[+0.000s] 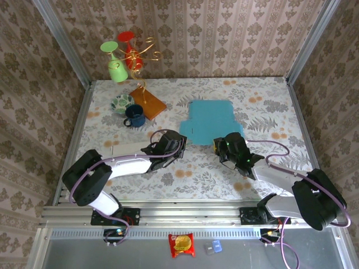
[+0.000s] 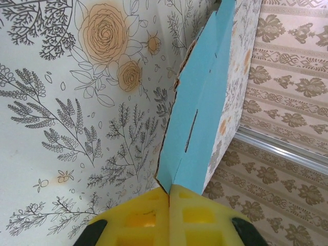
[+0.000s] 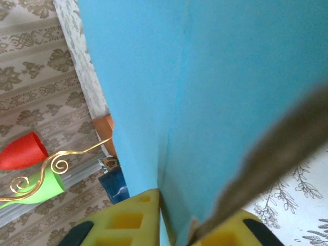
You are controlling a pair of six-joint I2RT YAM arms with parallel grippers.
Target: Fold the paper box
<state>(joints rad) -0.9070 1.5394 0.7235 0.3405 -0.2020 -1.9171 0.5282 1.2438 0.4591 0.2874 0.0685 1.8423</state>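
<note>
The paper box (image 1: 210,119) is a flat light-blue cardboard sheet lying mid-table, its near edge lifted between the two arms. My left gripper (image 1: 180,141) pinches its near left corner. In the left wrist view the yellow fingers (image 2: 138,215) are pressed together on the tip of the blue sheet (image 2: 202,102), which rises away with a slit and a fold line. My right gripper (image 1: 220,144) is at the near right edge. In the right wrist view its gripper (image 3: 171,210) is closing on the blue sheet (image 3: 230,77), with a blurred brown cardboard edge crossing in front.
At the back left stands a gold wire cup stand on a wooden base (image 1: 148,102) with a green cup (image 1: 116,68) and a red cup (image 1: 128,42). A dark blue mug (image 1: 134,115) and a small patterned bowl (image 1: 121,102) sit beside it. Patterned walls enclose the table.
</note>
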